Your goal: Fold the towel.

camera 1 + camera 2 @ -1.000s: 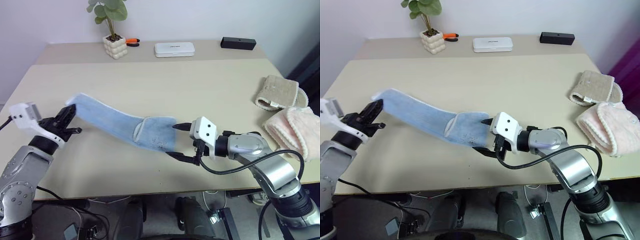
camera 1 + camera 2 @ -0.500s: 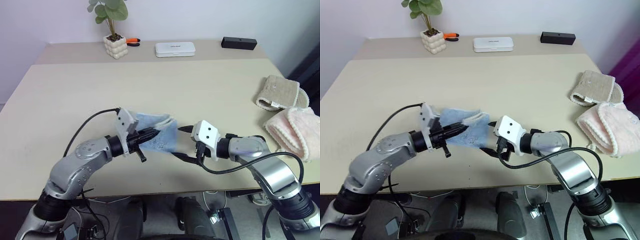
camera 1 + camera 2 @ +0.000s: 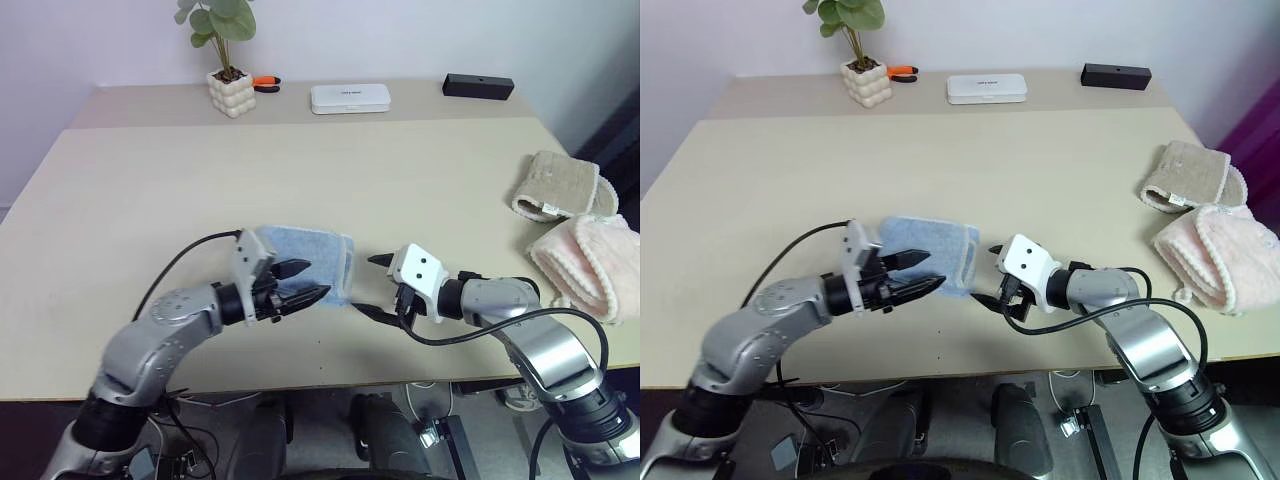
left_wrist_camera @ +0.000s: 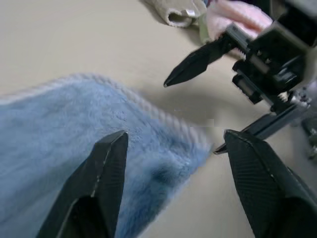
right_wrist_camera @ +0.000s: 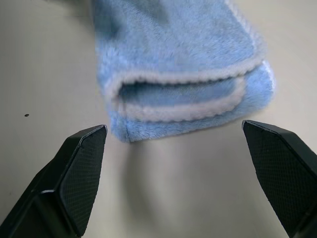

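Observation:
The light blue towel (image 3: 315, 248) lies folded into a small thick pad near the table's front edge. Its whitish-edged layers are stacked and face my right gripper (image 5: 173, 126). My left gripper (image 3: 318, 279) is open over the pad's near side with nothing between its fingers, and fluffy cloth (image 4: 64, 129) lies just below them. My right gripper (image 3: 364, 284) is open too, just to the right of the towel and apart from it. In the left wrist view, the right gripper (image 4: 190, 118) stands past the towel's stitched corner.
A beige ribbed cloth (image 3: 555, 187) and a pale pink fluffy cloth (image 3: 590, 260) lie at the table's right edge. On the back shelf stand a potted plant (image 3: 230, 92), an orange tool (image 3: 265, 83), a white case (image 3: 349, 97) and a black box (image 3: 478, 86).
My left gripper carried the towel's left end rightward over the other end, then opened and let it go. The towel went from a long strip to a folded pad. The right gripper stayed open.

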Motion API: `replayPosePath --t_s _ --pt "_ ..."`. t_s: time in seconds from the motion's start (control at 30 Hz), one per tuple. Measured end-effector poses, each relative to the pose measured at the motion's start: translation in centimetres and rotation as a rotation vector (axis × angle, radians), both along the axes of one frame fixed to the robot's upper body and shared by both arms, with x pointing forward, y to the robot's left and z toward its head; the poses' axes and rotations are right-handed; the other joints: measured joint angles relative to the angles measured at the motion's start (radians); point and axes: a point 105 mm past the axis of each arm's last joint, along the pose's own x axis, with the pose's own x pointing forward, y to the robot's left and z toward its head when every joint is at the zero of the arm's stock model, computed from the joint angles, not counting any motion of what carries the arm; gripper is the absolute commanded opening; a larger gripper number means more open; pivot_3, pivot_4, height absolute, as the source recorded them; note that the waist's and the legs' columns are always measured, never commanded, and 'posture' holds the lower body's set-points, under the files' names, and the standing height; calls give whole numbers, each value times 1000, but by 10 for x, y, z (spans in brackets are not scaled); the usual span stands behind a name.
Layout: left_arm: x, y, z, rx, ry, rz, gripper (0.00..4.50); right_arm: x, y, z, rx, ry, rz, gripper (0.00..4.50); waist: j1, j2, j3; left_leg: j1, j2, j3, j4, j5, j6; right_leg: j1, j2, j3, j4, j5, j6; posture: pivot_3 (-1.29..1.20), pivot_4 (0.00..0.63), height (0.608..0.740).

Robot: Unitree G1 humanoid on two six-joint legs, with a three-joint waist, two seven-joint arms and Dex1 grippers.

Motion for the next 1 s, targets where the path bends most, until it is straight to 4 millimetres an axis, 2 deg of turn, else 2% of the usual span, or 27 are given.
replayPosePath --t_s 0.03,0.07,0.13,0.2,0.27,0.3,0.37,0.47,0.6,0.67,0.8,0.93,1.0 --pt "0 11 7 -6 -9 27 2251 2 -3 3 9 -5 -10 3646 -4 0 0 0 0 0 0 0 0 0 0 0 0 0 0 0 150 738" --pt "2 19 14 -21 -29 55 1945 3 -6 5 17 -7 -21 3145 -3 0 0 0 0 0 0 0 0 1 0 0 0 0 0 0 150 738" --pt "8 31 23 -44 -63 124 988 6 -7 9 42 -12 -34 2188 -3 0 0 0 -1 0 1 0 0 1 0 0 0 0 0 0 150 738" --pt "19 39 22 -22 -85 200 10 11 1 20 124 -21 -38 1156 -6 0 0 1 -1 0 1 0 0 2 0 0 0 0 0 0 150 738" --pt "30 38 15 40 -109 250 0 16 13 34 204 -32 -24 240 -7 0 0 1 -1 0 0 0 0 2 0 0 0 0 0 0 150 738" --pt "35 34 9 92 -130 256 0 18 19 40 242 -36 -19 107 -7 0 0 1 -1 0 0 0 0 2 0 0 0 0 0 0 150 738" --pt "40 23 -2 136 -146 245 0 20 32 44 287 -31 -7 107 -7 0 0 1 -1 0 0 0 0 2 0 0 0 0 1 0 150 738" --pt "43 10 -23 178 -134 229 0 25 50 31 308 21 -5 107 -8 0 0 0 -1 0 -1 0 0 1 0 0 0 1 1 0 150 738" --pt "43 -1 -59 266 -115 206 0 34 67 -20 217 132 -65 107 -9 0 0 0 -1 0 -1 0 0 0 0 0 0 0 1 0 150 738" --pt "42 0 -62 277 -135 207 0 34 65 -40 169 155 -90 107 -7 0 0 0 -1 0 -1 0 0 -1 0 0 0 1 1 0 150 738" --pt "40 2 -65 262 -159 222 0 35 64 -42 166 109 -103 107 -9 1 -2 2 -1 0 -1 0 0 2 0 0 0 0 1 0 150 738" --pt "37 19 -58 171 -149 304 0 29 47 -30 241 161 -130 1210 -7 1 -1 1 -1 -1 0 0 0 1 0 0 0 1 2 0 150 738" --pt "34 38 -47 158 -178 360 0 26 35 -16 293 194 -148 2265 -7 1 -1 1 0 -1 0 0 0 1 0 0 1 1 2 0 150 738"
